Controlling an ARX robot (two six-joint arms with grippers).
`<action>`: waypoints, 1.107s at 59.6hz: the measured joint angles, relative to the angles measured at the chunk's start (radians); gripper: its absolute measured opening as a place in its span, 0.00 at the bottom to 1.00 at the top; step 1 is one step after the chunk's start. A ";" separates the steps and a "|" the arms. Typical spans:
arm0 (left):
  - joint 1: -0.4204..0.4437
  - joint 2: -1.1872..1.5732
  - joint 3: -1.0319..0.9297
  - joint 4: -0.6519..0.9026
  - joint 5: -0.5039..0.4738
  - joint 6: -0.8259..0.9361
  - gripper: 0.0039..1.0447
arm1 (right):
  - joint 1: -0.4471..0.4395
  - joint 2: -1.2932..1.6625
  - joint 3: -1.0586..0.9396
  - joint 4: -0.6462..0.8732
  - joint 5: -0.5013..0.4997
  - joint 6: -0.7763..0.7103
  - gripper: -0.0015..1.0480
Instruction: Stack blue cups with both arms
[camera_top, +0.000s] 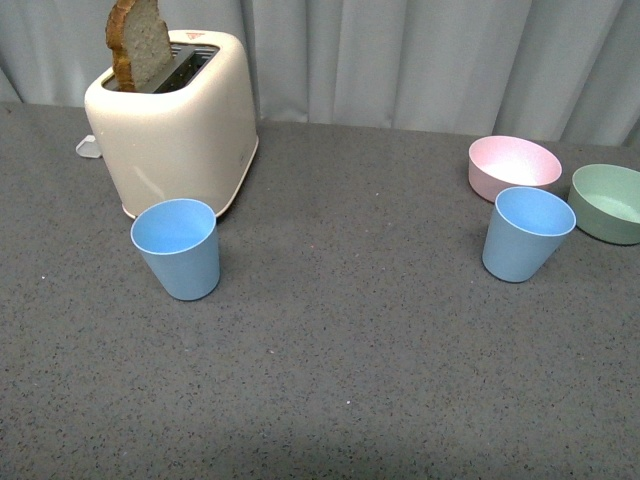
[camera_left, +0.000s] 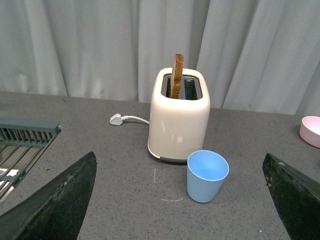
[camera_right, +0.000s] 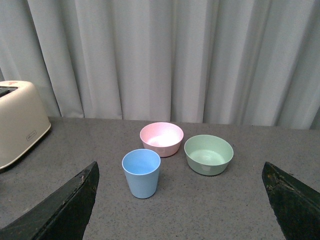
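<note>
One blue cup (camera_top: 178, 248) stands upright at the left, just in front of the toaster; it also shows in the left wrist view (camera_left: 206, 175). The other blue cup (camera_top: 525, 233) stands upright at the right, in front of the pink bowl; it also shows in the right wrist view (camera_right: 141, 173). Neither arm shows in the front view. My left gripper (camera_left: 182, 220) is open and empty, its cup ahead between the black fingers (camera_left: 60, 200). My right gripper (camera_right: 180, 220) is open and empty, its cup ahead and nearer one finger (camera_right: 65, 205).
A cream toaster (camera_top: 178, 122) with a bread slice (camera_top: 138, 42) stands at the back left, its plug (camera_left: 116, 119) on the table behind. A pink bowl (camera_top: 514, 164) and a green bowl (camera_top: 610, 201) sit at the back right. A grey rack (camera_left: 22, 142) lies beyond the toaster's side.
</note>
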 joint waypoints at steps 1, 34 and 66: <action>0.000 0.000 0.000 0.000 0.000 0.000 0.94 | 0.000 0.000 0.000 0.000 0.000 0.000 0.91; 0.000 0.000 0.000 0.000 0.000 0.000 0.94 | 0.000 0.000 0.000 0.000 0.000 0.000 0.91; -0.043 0.250 0.077 -0.154 -0.151 -0.132 0.94 | 0.000 0.000 0.000 0.000 0.000 0.000 0.91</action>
